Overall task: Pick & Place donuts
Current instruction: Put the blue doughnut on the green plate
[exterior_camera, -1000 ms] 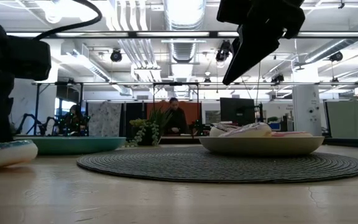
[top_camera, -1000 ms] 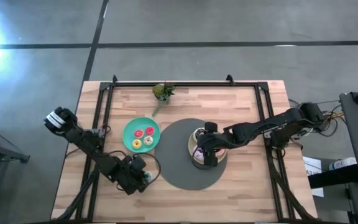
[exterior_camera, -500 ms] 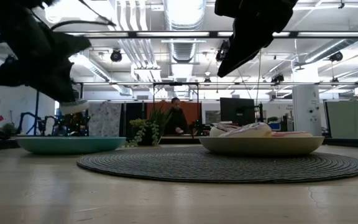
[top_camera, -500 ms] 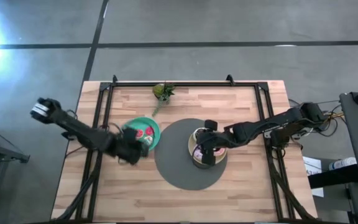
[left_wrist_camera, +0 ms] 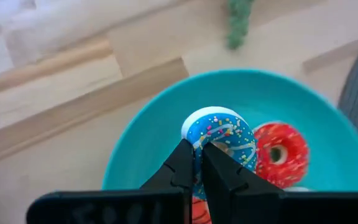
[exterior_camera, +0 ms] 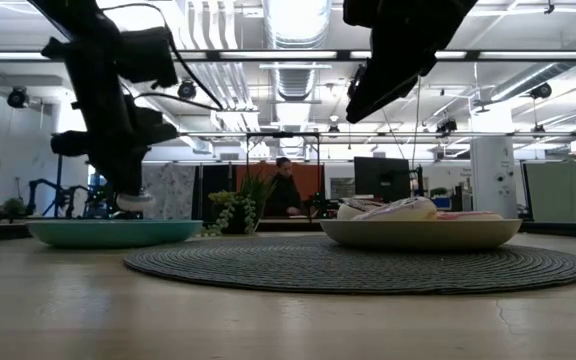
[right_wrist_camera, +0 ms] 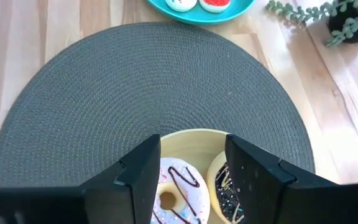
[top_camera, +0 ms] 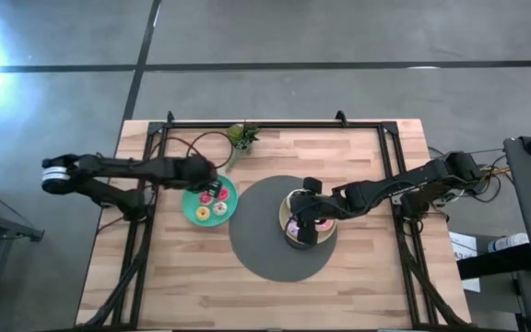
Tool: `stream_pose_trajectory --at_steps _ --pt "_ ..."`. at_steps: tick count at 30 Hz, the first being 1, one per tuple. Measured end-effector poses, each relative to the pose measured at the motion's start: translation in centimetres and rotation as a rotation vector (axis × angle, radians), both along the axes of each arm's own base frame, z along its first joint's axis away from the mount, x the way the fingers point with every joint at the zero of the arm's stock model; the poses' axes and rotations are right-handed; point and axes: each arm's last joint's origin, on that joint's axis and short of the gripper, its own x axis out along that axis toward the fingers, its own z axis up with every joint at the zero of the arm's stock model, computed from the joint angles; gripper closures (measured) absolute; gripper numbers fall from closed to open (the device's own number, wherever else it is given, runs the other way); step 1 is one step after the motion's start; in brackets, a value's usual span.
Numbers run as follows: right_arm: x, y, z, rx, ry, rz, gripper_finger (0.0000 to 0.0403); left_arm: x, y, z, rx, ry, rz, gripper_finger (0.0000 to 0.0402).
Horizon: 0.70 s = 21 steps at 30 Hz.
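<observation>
Now the left gripper (left_wrist_camera: 197,163) pinches a blue donut (left_wrist_camera: 219,134) over the teal plate (left_wrist_camera: 135,152); right gripper (right_wrist_camera: 191,165) spread above the yellow plate's (right_wrist_camera: 197,138) larger donuts (right_wrist_camera: 174,186); sorting unfinished.

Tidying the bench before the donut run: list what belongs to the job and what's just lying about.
Job: blue donut in the shut left gripper; red donut; lilac donut; dark donut; open right gripper; teal plate; yellow plate.

Lying about: grey mat, plant.

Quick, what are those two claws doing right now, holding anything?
Left gripper: jaws closed on the blue donut, over the teal plate.
Right gripper: jaws open, holding nothing, above the pale-yellow plate.
</observation>
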Motion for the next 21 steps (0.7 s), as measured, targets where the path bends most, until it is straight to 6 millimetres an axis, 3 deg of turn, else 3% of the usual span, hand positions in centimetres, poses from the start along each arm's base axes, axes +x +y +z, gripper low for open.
stream_pose_trajectory --at_steps 14,21 --pt "0.0 -0.1 0.0 -0.008 -0.006 -0.031 0.0232 1.5 1.2 -2.4 -0.058 0.061 -0.084 0.0400" --pt "-0.1 -0.1 -0.1 -0.010 0.000 -0.031 0.0232 1.2 1.3 -1.7 -0.006 0.043 -0.065 0.0352"
